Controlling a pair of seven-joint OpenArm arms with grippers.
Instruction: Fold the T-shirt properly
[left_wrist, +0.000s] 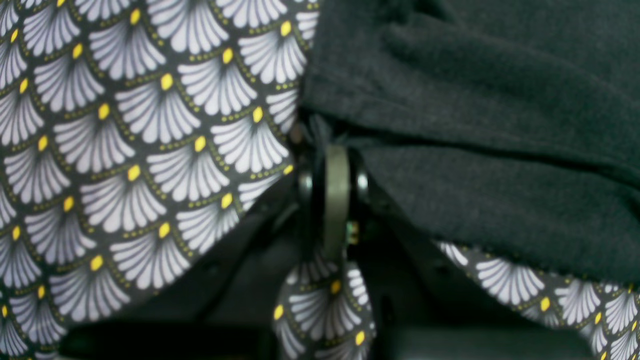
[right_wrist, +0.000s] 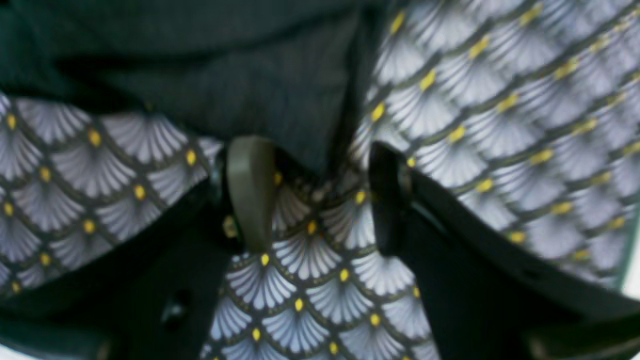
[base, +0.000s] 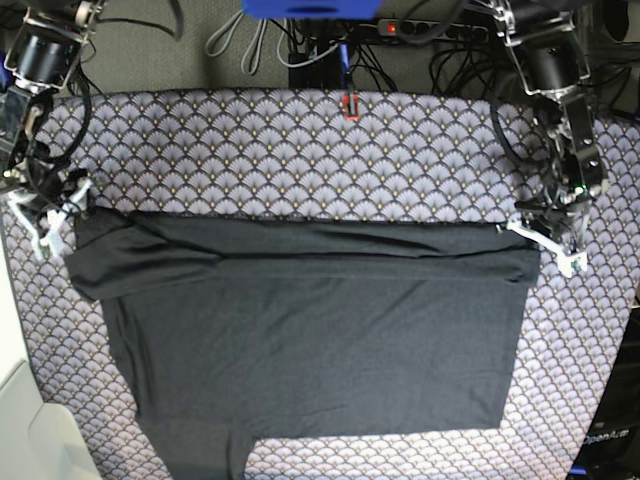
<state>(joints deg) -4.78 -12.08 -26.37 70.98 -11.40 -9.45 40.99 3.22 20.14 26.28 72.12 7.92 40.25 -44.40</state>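
Robot lab; cable tangle (base: 300, 40) behind scallop tablecloth (base: 300, 150).

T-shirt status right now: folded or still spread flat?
Partly folded. In the base view the T-shirt has its far edge doubled over into a band across the top; the rest lies spread on the tablecloth.

Bare tablecloth (base: 300, 150) lies open beyond the T-shirt (base: 320, 340); nothing stands there.

The T-shirt (base: 320, 330) lay spread across the middle of the tablecloth (base: 300, 150), which covered the desk. The left tool (base: 545, 240) sat at the shirt's far corner on the base view's right, and the right tool (base: 55, 215) at the opposite far corner.
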